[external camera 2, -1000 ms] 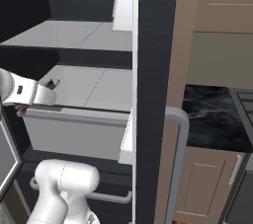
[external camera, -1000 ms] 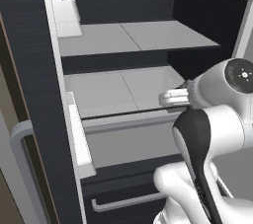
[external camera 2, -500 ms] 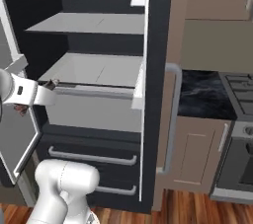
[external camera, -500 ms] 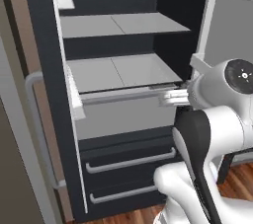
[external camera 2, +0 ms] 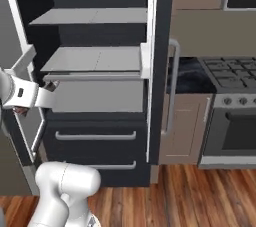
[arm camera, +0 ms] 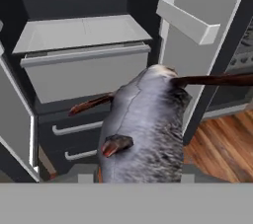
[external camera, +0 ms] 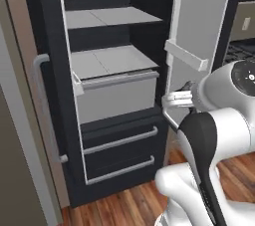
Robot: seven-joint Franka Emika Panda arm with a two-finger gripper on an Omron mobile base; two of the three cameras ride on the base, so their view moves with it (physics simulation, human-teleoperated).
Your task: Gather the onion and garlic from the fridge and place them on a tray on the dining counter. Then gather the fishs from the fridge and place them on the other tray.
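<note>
Before the open fridge (external camera: 114,95), the hand (external camera: 175,99) is grasping one fish (arm camera: 141,129).

Base backed away from fridge (external camera: 114,105): camera views now wider, whole scene shifted. Lower drawers (external camera: 119,140) and wood floor (external camera 2: 200,191) now in frame; right door (external camera: 199,46) with its shelves now visible in left base view; stove (external camera 2: 232,116) and beige cabinet (external camera 2: 185,126) now in right base view. Pincer (external camera: 172,100) drawn back out from over grey bin (external camera: 117,95), now in front of open fridge beside right door. Pincer opening narrowed slightly.
</note>
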